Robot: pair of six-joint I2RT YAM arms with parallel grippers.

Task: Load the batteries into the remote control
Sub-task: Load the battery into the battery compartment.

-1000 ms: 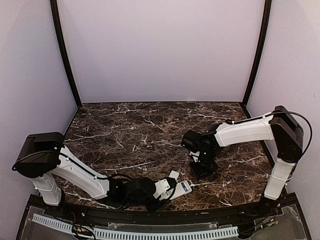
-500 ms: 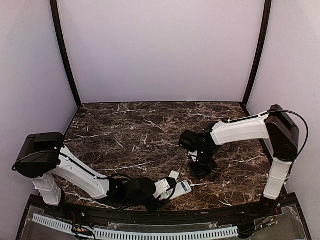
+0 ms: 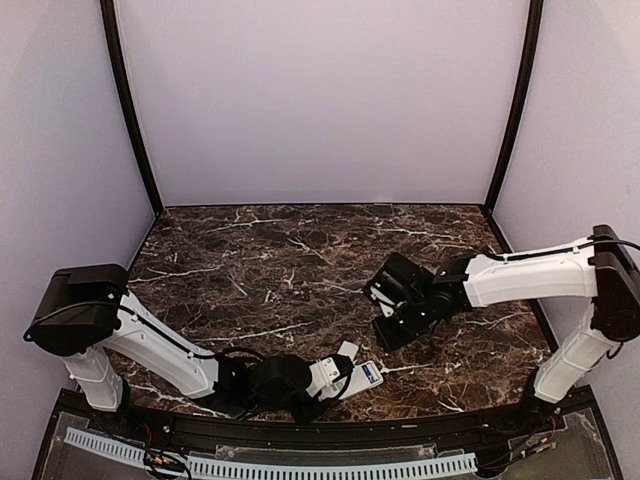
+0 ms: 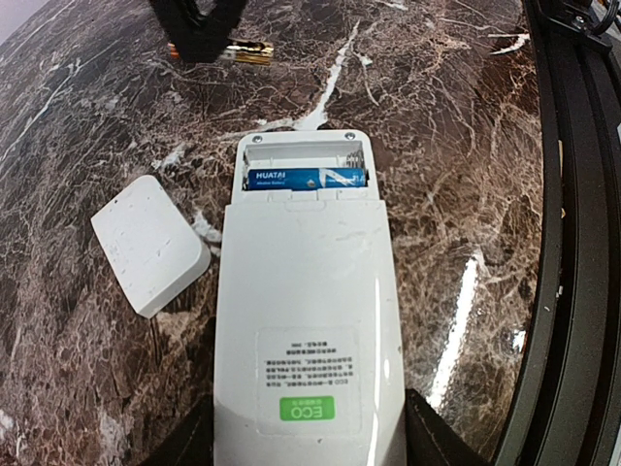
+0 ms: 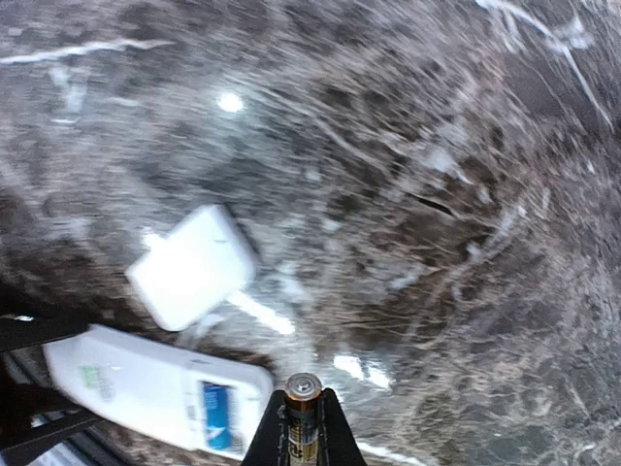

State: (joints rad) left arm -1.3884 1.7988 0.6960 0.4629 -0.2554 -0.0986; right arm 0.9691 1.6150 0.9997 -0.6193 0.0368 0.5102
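Observation:
The white remote control (image 4: 309,311) lies back-up, its near end between my left gripper's (image 4: 309,442) jaws, which are shut on its sides. Its open compartment holds one blue battery (image 4: 307,178). The remote is at the table's front in the top view (image 3: 364,377). My right gripper (image 5: 303,427) is shut on a second battery (image 5: 304,406), gold and black with a copper tip. It hangs above the table just beyond the remote (image 5: 160,388). That gripper (image 3: 385,335) is up and right of the remote in the top view.
The white squarish cover plate (image 4: 148,243) lies flat on the marble beside the remote's left side; it also shows in the right wrist view (image 5: 192,267). The black table rim (image 4: 572,243) runs along the remote's right.
My right arm's elbow has swung out to the right, and its gripper has tilted and shifted slightly left with the battery. The left arm and remote have not moved.

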